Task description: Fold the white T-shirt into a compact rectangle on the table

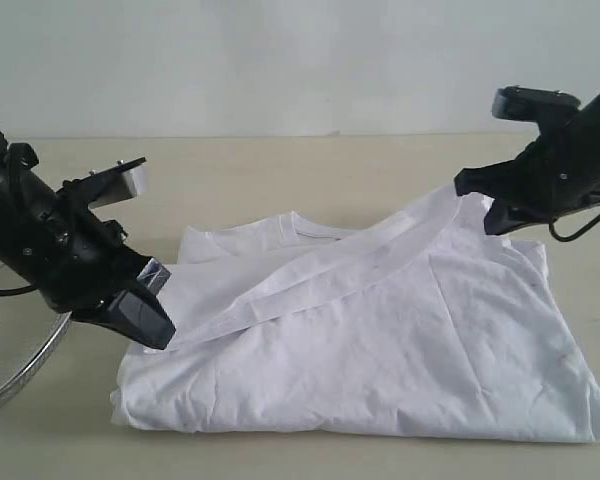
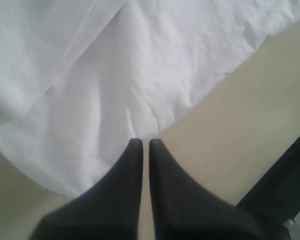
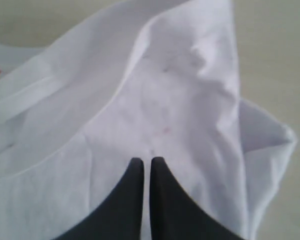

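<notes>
- A wide, matte, pale beige surface (image 1: 280, 170) takes most of the room in front of me. It runs back to a plain, pale grey-white wall (image 1: 280, 60).
- A white T-shirt (image 1: 380, 340) of thin, creased cloth lies on this surface, from the middle toward the right and near the front edge. Its plain side is up and its neck opening points to the wall.
- One edge of the shirt lies folded over as a long, loose band. The band crosses over the body of the shirt, from low at the front left to high at the back right.
- The left tool (image 2: 144, 142) is closed, its two black fingers almost together. It is over the low end of the band, at the left side of the shirt and well above the surface.
- The right tool (image 3: 144, 161) is closed too. It holds nothing and moves above the shirt, near the high end of the band.
- A round wire-mesh metal basket (image 1: 20, 380) stands at the far left, below the left arm. It is only partly in view and does not touch the shirt.
</notes>
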Available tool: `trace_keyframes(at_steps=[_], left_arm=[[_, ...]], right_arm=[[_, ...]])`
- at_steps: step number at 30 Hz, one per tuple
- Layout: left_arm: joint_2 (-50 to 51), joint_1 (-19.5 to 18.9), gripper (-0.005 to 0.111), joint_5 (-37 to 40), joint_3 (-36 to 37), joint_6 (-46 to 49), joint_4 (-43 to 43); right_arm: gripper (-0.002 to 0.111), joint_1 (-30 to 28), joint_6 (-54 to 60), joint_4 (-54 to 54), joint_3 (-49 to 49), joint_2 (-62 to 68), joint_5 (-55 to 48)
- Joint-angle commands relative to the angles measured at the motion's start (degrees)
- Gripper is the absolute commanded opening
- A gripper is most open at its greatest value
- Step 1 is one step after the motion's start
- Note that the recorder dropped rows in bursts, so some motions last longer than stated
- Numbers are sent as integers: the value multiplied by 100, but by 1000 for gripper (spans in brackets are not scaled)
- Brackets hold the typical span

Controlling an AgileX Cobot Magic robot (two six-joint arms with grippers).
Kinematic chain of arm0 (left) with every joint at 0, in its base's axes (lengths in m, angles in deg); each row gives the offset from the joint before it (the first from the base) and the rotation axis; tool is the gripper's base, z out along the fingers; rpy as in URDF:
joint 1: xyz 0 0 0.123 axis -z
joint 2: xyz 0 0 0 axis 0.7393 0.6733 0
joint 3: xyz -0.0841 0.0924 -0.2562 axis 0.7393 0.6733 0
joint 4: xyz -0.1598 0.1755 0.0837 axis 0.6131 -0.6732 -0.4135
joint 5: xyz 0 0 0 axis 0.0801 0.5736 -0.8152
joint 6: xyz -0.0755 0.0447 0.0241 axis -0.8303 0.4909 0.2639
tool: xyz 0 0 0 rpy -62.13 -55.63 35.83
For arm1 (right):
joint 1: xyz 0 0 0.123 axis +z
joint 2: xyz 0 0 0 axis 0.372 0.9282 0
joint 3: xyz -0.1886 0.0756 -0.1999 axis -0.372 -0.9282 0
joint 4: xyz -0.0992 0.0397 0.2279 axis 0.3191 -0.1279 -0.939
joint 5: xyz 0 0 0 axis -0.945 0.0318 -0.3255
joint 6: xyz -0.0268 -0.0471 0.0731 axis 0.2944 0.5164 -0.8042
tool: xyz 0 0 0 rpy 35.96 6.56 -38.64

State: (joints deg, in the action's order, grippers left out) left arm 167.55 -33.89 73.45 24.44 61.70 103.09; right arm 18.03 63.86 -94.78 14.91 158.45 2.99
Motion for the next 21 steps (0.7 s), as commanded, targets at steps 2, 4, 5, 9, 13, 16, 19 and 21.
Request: trace_keyframes(at_steps=[2, 4, 5, 9, 13, 16, 19, 21], left_arm=[[-43, 16, 5, 3, -33, 40, 63], [-43, 16, 5, -20, -33, 40, 112], [-43, 16, 5, -19, -33, 40, 172], [-43, 16, 5, 5, -44, 40, 199], [-43, 16, 5, 5, -69, 40, 229], [-43, 16, 5, 16, -69, 40, 229], [-43, 16, 5, 5, -69, 40, 229], [-43, 16, 5, 5, -69, 51, 229]], right_arm=[[0, 470, 47, -14, -408, -97, -49], [0, 685, 47, -14, -607, -97, 213], [0, 790, 47, -14, -682, -97, 371], [0, 1110, -11, -207, -769, -34, 740], [0, 1521, -22, -389, -769, 233, 1211], [0, 1638, -49, -462, -769, 439, 1448], [0, 1709, -109, -750, -759, 566, 1848], [0, 1709, -109, -1113, -682, 615, 2085]])
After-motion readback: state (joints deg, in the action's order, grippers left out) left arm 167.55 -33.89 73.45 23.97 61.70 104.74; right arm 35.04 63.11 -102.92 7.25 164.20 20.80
